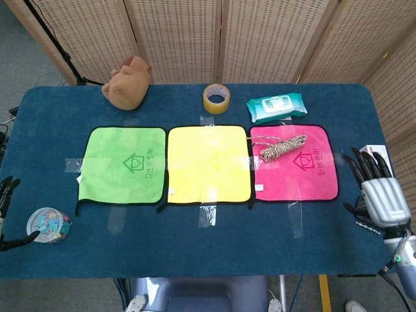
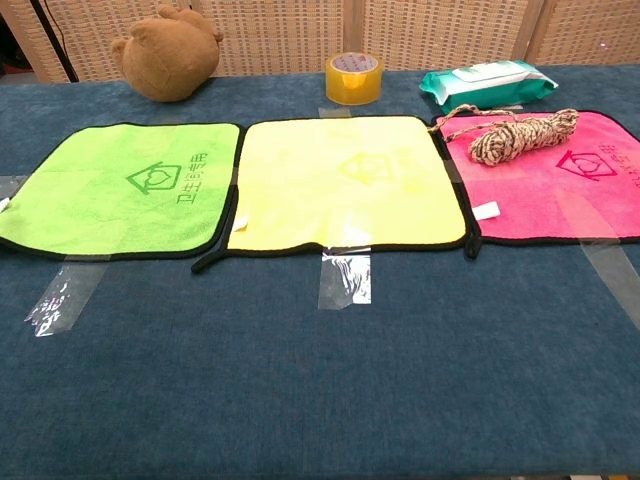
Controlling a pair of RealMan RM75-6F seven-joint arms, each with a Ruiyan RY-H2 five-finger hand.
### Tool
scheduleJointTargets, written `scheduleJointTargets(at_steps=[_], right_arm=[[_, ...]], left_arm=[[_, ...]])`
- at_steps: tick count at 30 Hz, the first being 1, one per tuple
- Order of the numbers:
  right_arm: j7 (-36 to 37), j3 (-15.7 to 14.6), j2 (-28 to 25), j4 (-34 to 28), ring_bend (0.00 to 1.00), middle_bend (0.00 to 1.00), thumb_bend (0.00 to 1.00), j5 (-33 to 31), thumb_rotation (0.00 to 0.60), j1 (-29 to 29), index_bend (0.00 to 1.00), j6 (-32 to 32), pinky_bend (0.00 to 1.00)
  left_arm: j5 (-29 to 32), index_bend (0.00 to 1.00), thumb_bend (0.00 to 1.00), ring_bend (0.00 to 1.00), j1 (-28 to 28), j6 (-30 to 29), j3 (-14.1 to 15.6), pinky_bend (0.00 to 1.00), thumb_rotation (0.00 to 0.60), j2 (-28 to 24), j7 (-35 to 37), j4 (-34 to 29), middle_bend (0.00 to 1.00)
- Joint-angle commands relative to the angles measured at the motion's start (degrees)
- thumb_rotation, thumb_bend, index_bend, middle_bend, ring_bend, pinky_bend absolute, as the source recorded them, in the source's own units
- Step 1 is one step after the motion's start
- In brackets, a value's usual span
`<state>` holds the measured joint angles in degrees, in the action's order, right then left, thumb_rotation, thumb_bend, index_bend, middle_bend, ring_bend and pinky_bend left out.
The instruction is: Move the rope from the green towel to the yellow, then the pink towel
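Surface (image 1: 195, 247): blue cloth, three taped towels in a row.
Rope (image 1: 282, 147): coiled on pink towel (image 1: 305, 179), upper left part; loose end near yellow towel (image 1: 209, 164).
Right hand (image 1: 383, 198): lower right, fingers spread, empty.
Left hand (image 1: 5, 214): lower left edge, fingers apart, empty.
Risk: loose end could stray across the border.

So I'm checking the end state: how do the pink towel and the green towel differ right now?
The pink towel carries the coiled rope near its back left corner; the green towel is bare. Pink lies rightmost, green leftmost. Both are flat, black-edged squares with a house logo.
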<state>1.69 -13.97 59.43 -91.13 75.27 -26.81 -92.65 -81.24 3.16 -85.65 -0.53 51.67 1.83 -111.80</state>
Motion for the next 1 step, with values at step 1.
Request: scheduleJointTargets(at_steps=[1], right_arm=[[4.8,0.4,3.3,2.5,0.0,0.0,0.01,2.4,0.6,5.9,0.0,-2.4,0.0]], left_arm=[[-2.1,0.0,0.06,0.0,-1.2,-1.7,0.6,0.0,0.6,0.7,0.7,1.5,0.0]])
